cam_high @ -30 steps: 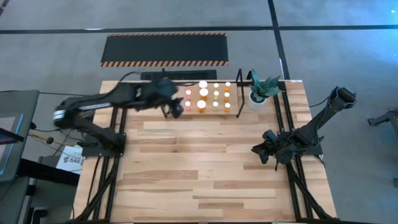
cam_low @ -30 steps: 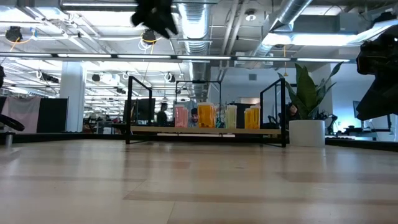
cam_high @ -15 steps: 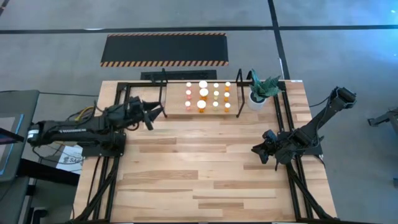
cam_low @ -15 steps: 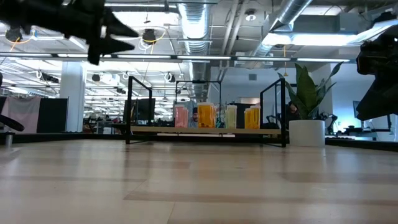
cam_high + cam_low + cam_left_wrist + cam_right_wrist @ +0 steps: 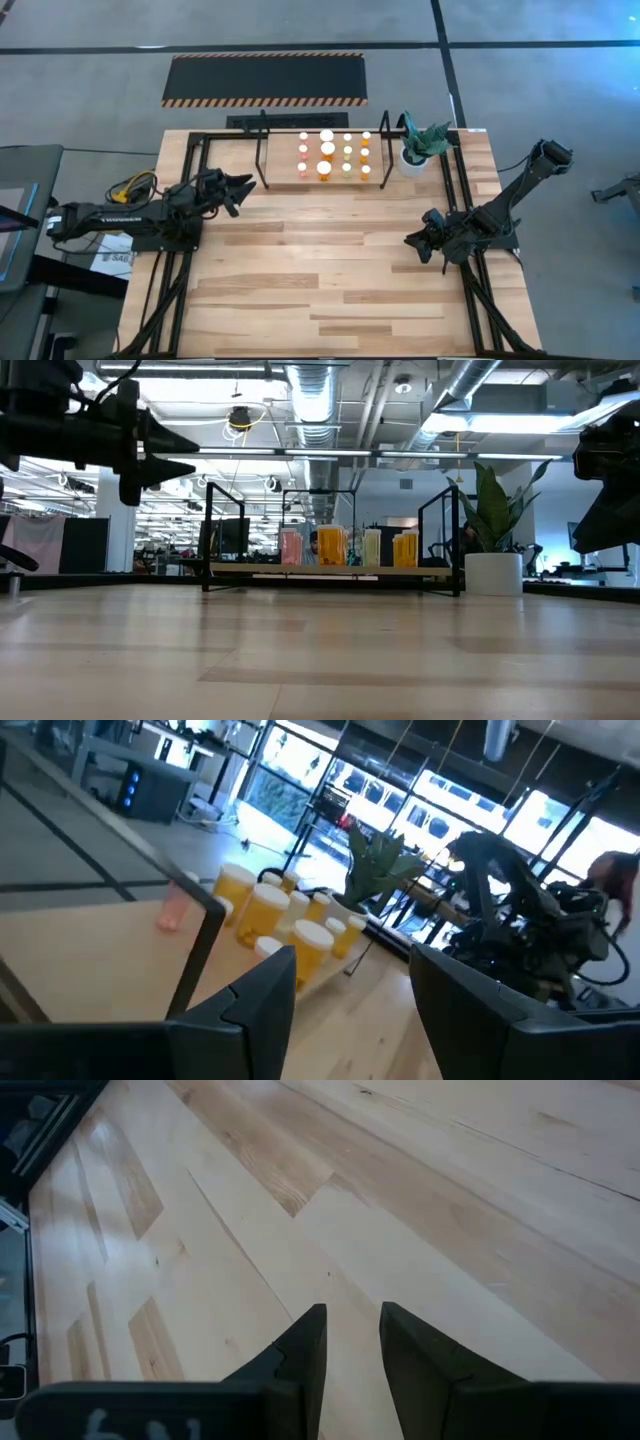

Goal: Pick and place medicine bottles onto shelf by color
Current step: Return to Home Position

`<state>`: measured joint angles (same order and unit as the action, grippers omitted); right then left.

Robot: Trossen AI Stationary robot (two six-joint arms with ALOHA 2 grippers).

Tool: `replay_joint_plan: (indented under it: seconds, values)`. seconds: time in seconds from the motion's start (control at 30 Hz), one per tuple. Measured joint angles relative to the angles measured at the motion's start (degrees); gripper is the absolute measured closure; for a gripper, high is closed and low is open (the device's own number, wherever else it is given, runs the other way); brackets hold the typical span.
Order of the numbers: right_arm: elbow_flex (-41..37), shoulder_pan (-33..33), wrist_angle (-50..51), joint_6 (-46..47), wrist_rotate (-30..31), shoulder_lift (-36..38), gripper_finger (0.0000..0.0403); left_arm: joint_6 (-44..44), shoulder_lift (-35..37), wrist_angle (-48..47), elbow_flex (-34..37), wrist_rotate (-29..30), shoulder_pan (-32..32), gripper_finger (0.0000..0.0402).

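Backing away from the shelf (image 5: 282, 162), the left arm has swung off the rows at 12 o'clock, where it stood a second ago, and round to about 9 o'clock of the table (image 5: 330, 270); the left gripper (image 5: 245, 184) hangs there above the wood with its fingers about half open and nothing between them, pointing toward 3 o'clock; the right gripper (image 5: 412, 243) waits at 3 o'clock, low over the boards, fingers drawn to a narrow slit and empty.

All the bottles (image 5: 333, 155) I can make out stand upright on the shelf at 12 o'clock, in columns by colour, pinkish, orange, pale, orange again, just beside the plant (image 5: 420, 145) at 1 o'clock; none shows elsewhere on the table.

To my eye they would be light, stiff plastic things, smooth-sided and easy to tip; were one to be shifted, I would take it across the body just under the white cap, squeezing gently; they stand close together, so spread fingers coming down could well knock a neighbour.
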<state>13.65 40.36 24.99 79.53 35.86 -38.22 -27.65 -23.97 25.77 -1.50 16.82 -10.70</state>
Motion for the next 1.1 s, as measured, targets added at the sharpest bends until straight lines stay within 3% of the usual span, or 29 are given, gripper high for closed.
replay_joint_plan:
  seconds: [0.4, 0.77, 1.1]
  values:
    - [0.00, -0.02, 0.00, 0.00, 0.00, -0.02, 0.0284, -0.71, 0.03, -4.97, 0.87, -1.11, 0.04, 0.0218]
    - [0.00, 0.00, 0.00, 0.02, 0.00, 0.00, 0.0284, -0.67, -0.12, -22.53, 0.90, -1.09, 0.02, 0.0219]
    - [0.00, -0.02, -0.02, 0.00, 0.00, -0.02, 0.0284, -0.49, -1.15, -23.78, 0.42, -1.36, 0.02, 0.0219]
